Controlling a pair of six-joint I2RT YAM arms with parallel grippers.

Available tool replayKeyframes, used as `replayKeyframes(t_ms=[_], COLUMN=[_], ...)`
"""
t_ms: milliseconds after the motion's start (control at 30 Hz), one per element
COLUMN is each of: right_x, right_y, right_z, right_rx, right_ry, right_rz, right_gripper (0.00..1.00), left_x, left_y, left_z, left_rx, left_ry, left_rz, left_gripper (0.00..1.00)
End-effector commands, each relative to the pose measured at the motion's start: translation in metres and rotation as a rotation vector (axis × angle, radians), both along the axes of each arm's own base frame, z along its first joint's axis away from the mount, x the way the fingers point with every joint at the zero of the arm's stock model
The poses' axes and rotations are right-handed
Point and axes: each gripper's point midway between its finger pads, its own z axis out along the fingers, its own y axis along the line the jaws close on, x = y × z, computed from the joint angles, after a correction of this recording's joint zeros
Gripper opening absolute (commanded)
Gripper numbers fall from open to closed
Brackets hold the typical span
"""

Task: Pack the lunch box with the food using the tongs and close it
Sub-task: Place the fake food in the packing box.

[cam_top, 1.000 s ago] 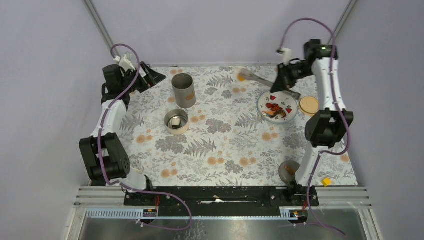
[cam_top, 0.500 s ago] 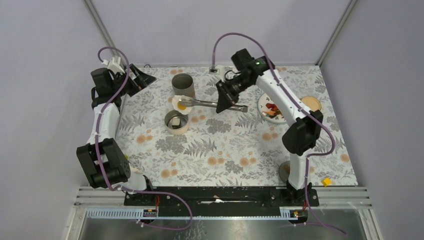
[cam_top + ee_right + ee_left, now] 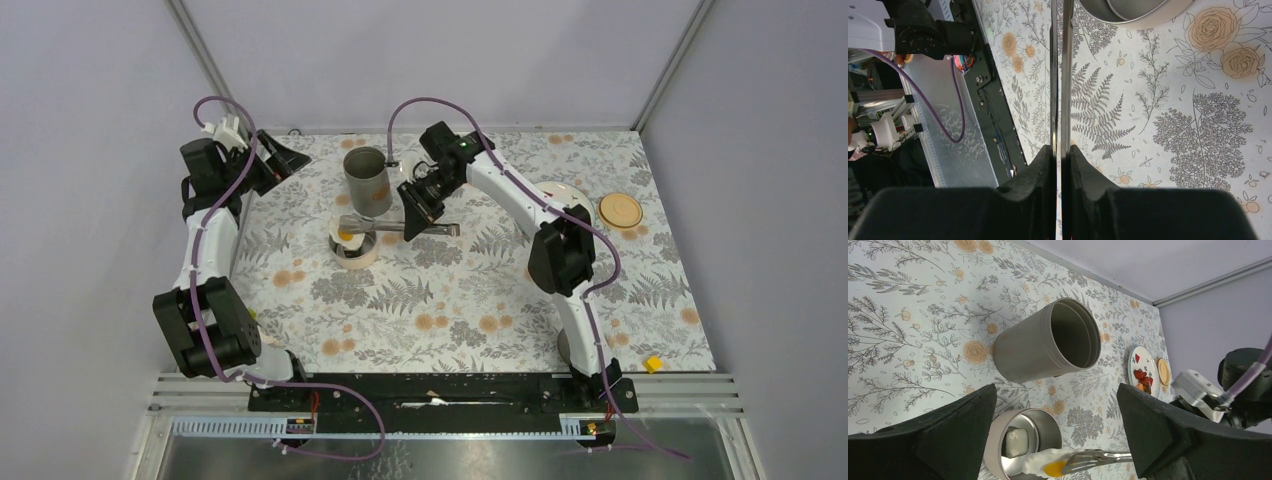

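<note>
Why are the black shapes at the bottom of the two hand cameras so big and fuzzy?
Left wrist view: they are the fingers of the left gripper, right by the lens, so huge and soft; the tall pot behind is sharp. Right wrist view: same for the fingers of the right gripper, pinching the tongs. Top view: sharp, evenly lit.

From above, the right arm (image 3: 515,190) hides most of the plate (image 3: 572,189), which lies right of the short round container (image 3: 353,245). In the left wrist view the pieces (image 3: 1142,382) on that plate are small but can be told apart, and the bottom edge cuts off the container. In the right wrist view the tips of the tongs (image 3: 1066,75) and most of the container pass the top edge.
</note>
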Motion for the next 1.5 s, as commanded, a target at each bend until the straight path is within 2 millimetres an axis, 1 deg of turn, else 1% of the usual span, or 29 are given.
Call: replayKeyframes(t_ms=[0,33,400,533,567,633,733,867,1000,1300,1467], right_x=[0.009,0.010,0.017,0.013,0.012,0.010,0.013,0.021,0.030,0.039,0.054], right_y=[0.013,0.013,0.017,0.015,0.013,0.013,0.012,0.013,0.010,0.008,-0.006], right_z=[0.007,0.002,-0.026,-0.035,-0.037,-0.036,-0.030,-0.015,-0.004,0.031,0.053], right_rx=[0.041,0.035,-0.003,-0.020,-0.024,-0.027,-0.023,-0.016,-0.028,0.009,0.035], right_ry=[-0.022,-0.016,0.026,0.047,0.052,0.056,0.026,-0.032,-0.106,-0.220,-0.268], right_rz=[-0.005,-0.005,-0.014,-0.010,-0.010,-0.009,-0.012,-0.024,-0.040,-0.052,-0.096], right_gripper=[0.00,0.00,0.00,0.00,0.03,0.20,0.34,0.43,0.48,0.49,0.49], left_x=[-0.004,-0.004,-0.005,-0.005,-0.005,-0.005,-0.004,-0.004,-0.003,-0.003,-0.003], left_y=[0.001,0.001,0.002,0.001,0.001,0.001,0.000,0.000,0.000,-0.001,0.000], left_z=[0.018,0.018,0.020,0.017,0.018,0.017,0.017,0.017,0.016,0.016,0.018], left_rx=[0.014,0.013,0.011,0.007,0.007,0.006,-0.004,-0.012,-0.014,-0.022,-0.017], left_ry=[-0.065,-0.063,-0.071,-0.067,-0.068,-0.068,-0.066,-0.066,-0.066,-0.066,-0.072], left_rz=[-0.008,-0.009,-0.010,-0.014,-0.016,-0.017,-0.022,-0.023,-0.024,-0.025,-0.022], left_gripper=[0.99,0.99,0.99,0.99,0.99,0.99,0.99,0.99,0.99,0.99,0.99])
